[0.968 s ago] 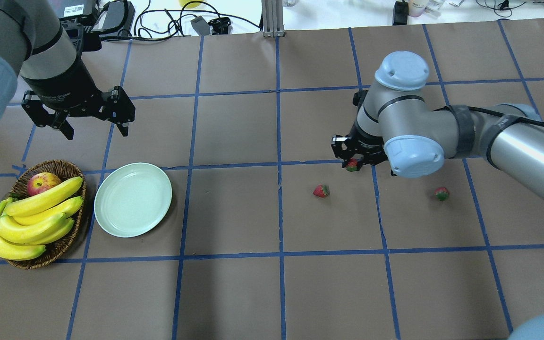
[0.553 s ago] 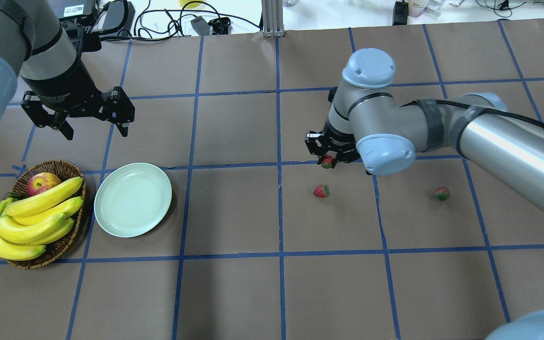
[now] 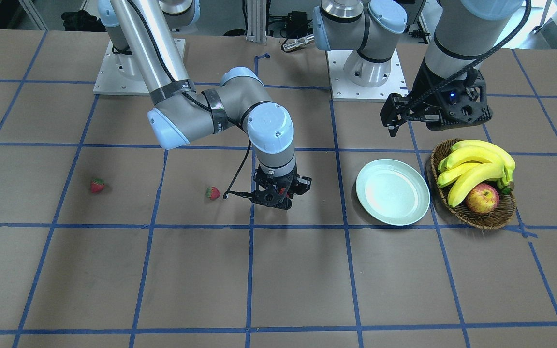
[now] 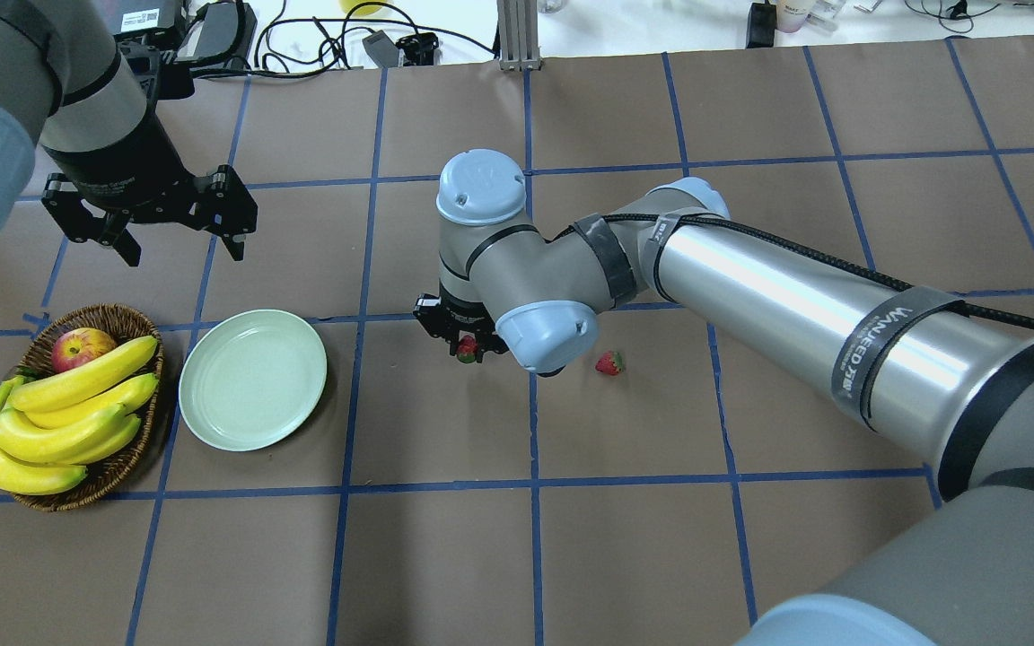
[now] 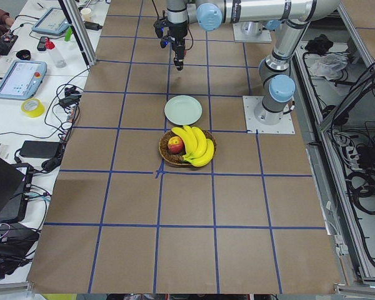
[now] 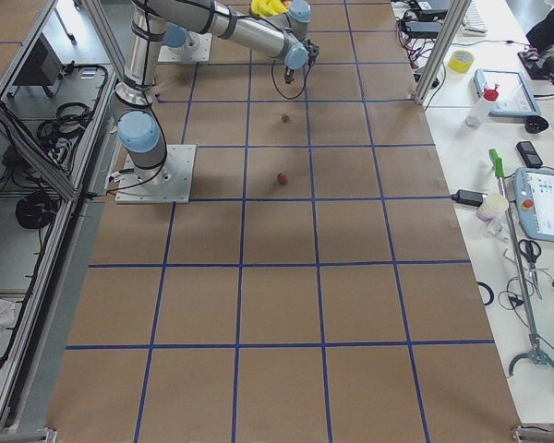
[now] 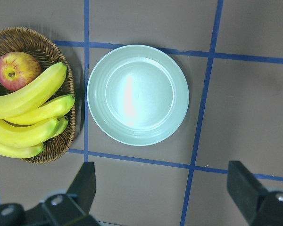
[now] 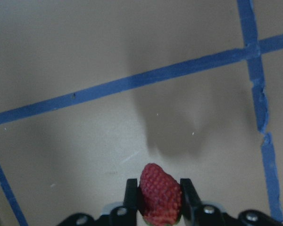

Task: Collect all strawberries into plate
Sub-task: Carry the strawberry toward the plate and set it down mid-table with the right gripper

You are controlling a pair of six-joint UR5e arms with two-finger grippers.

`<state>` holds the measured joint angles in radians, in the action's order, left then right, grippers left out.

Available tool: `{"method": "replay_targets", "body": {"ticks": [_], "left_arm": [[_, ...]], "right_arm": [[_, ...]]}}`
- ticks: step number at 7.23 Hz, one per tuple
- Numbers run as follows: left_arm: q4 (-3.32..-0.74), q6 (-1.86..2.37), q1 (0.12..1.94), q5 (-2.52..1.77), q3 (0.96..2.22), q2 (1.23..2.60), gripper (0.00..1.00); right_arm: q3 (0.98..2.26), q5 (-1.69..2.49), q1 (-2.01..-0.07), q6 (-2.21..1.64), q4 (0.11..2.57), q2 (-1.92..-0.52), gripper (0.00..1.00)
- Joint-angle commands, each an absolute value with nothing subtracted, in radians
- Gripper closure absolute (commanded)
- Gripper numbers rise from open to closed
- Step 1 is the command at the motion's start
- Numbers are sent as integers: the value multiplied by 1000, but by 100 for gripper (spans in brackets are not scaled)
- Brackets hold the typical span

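**Exterior front-facing.** The grey right arm [image 3: 182,116] comes in from the view's left with its elbow bent and its wrist turned straight down. The right gripper [image 3: 278,195] hangs above the brown paper-covered table [image 3: 278,280]. It sits between the round, shallow, pale mint plate [image 3: 370,205] and two small red strawberries lying on the paper. The nearer strawberry [image 3: 213,193] is near the gripper; the outer strawberry [image 3: 97,185] is well apart. What the jaws hold is hidden here. The left gripper [image 3: 435,121] hangs high by the brown wicker basket [image 3: 493,221], which holds yellow bananas [image 3: 472,162] and a red-yellow apple [image 3: 481,199].

**Overhead exterior.** The held strawberry [image 4: 468,348] shows as a spot of red and green under the wrist, pinched in the right gripper [image 4: 466,350]. It is between the plate [image 4: 212,422] and the nearer strawberry [image 4: 609,362]. The forearm hides the outer strawberry. The left gripper [image 4: 180,244] has its fingers spread wide.

**Right wrist-mounted.** The held strawberry [image 8: 160,193] lies with its long axis along the fingers [image 8: 131,195]. Its rounded red tip points out past them toward the table, and its cap end is tucked back out of sight. The jaws are narrow, pressing it on both sides.

**Left wrist-mounted.** The two fingers [image 7: 85,183] stand wide apart at the lower corners. The plate [image 7: 96,94] lies between and beyond them, just beside the basket [image 7: 73,117].

**Exterior right.** The two loose strawberries [image 6: 285,118] lie in line along the table. The right gripper is too small to judge here.

**Exterior left.** The plate [image 5: 183,110] sits just beyond the basket [image 5: 165,156].
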<state>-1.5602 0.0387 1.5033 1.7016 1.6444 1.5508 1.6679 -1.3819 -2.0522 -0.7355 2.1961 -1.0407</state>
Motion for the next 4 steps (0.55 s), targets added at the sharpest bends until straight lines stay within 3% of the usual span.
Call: {"method": "replay_targets", "body": {"ticks": [1, 4], "left_arm": [[-1560, 38, 1503, 1701, 1644, 1551, 0], [-1560, 38, 1502, 1703, 1644, 1555, 0]], "right_arm": [[1680, -1380, -2054, -715, 2189, -1037, 0], [1738, -1539, -1982, -559, 2108, -1164, 0]]}}
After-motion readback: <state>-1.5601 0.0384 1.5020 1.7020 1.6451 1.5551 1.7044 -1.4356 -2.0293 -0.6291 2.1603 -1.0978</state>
